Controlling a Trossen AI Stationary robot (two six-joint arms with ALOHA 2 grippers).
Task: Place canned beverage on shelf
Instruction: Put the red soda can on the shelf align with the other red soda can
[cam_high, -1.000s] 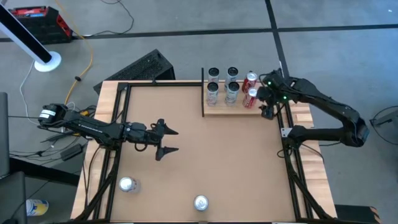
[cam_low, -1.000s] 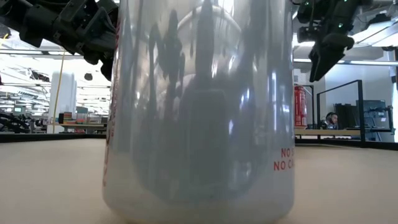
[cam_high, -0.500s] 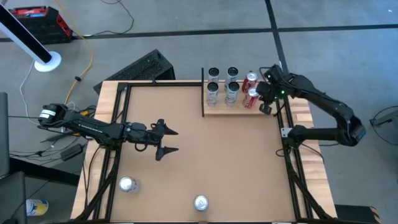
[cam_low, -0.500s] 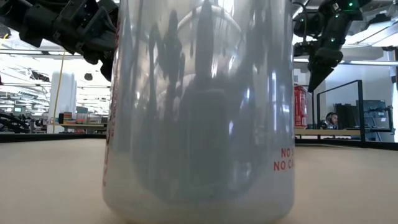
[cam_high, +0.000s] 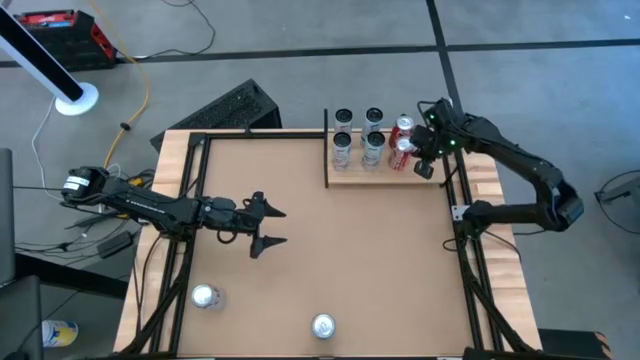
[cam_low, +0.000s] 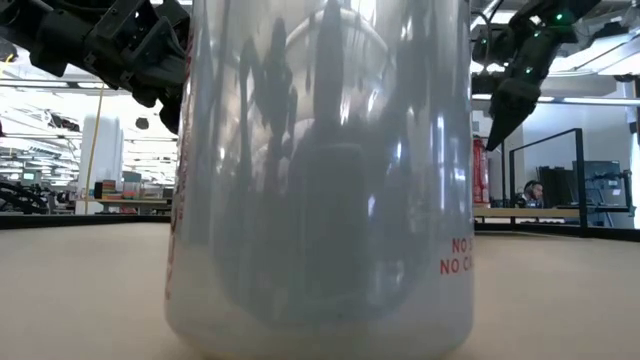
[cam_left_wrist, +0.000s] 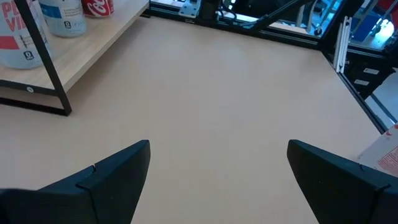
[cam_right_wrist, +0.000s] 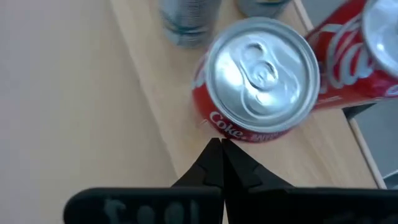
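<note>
Right gripper (cam_high: 424, 165) is still at the red cans, jaws now closed on nothing, left gripper (cam_high: 275, 226) wide open, empty, over mid-table, shelf (cam_high: 385, 176) running left-right, six upright cans on it, two loose cans (cam_high: 205, 296) near the front edge

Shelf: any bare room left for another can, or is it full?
The pale wood-grain shelf is crowded: four silver cans beside the black rail, two red cola cans next, and the shut right end effector at its open end. Only the front strip and the right end are bare. The brown tabletop between shelf and left end effector is free.
</note>
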